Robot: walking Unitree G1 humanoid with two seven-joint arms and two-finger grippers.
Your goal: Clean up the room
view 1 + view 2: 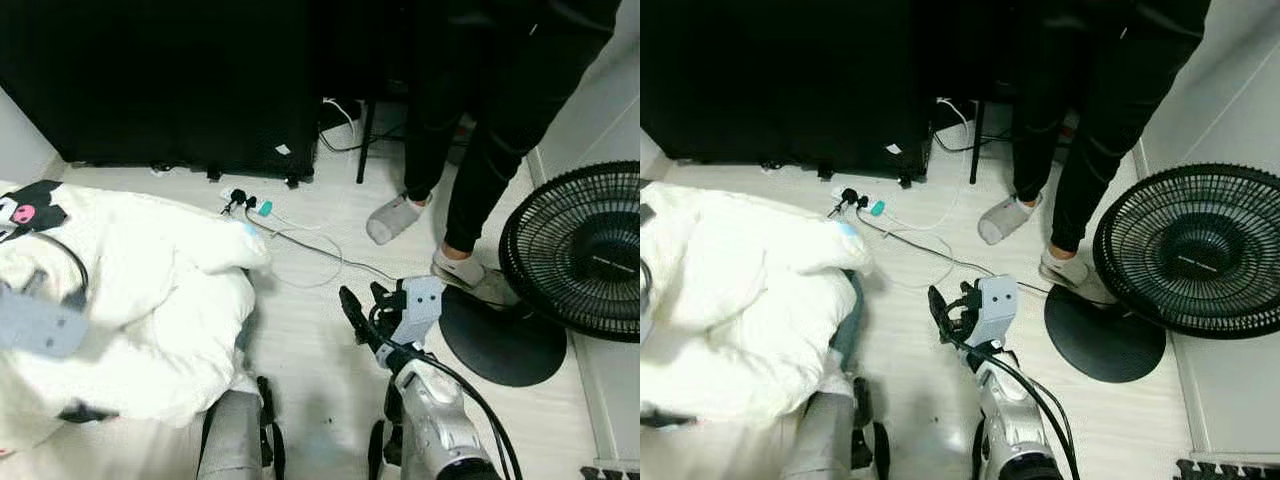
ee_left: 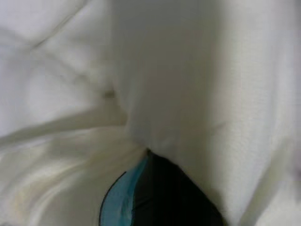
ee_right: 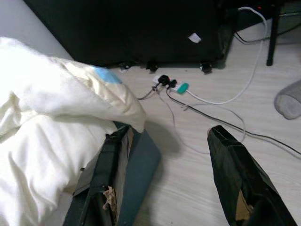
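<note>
A large white duvet [image 1: 130, 310] lies bunched on a raised bed [image 1: 320, 350] at the robot's left, its crumpled mass spreading from near the left edge of the head views toward the middle. A black cartoon-print patch [image 1: 30, 205] sits on its far left corner, and a small pale blue tag [image 3: 106, 75] shows near its far edge. A dark teal-edged layer [image 3: 136, 165] peeks out beneath its right-hand border.

The left wrist view presses close against folds of this white fabric, so the left arm appears to be above the duvet; whether its fingers are clenched or released cannot be told. A grey blurred shape [image 1: 40, 322] rests over the duvet on the left side.

The right gripper [image 1: 362, 310] hovers low above bare floor, just to the right of the duvet's edge, its two black fingers spread apart and holding nothing. The duvet lies to the left of these fingers, with its nearest border running roughly away from the robot.

Beyond, a power strip with plugs [image 1: 245, 203] and trailing cables [image 1: 310, 245] lie before a black cabinet [image 1: 170, 80]. A person in dark trousers and grey socks [image 1: 470, 130] stands at the right, next to a black floor fan [image 1: 575, 250].

Judging by position, the left arm is nearer the duvet; the right would have to swing leftward to reach its edge.
</note>
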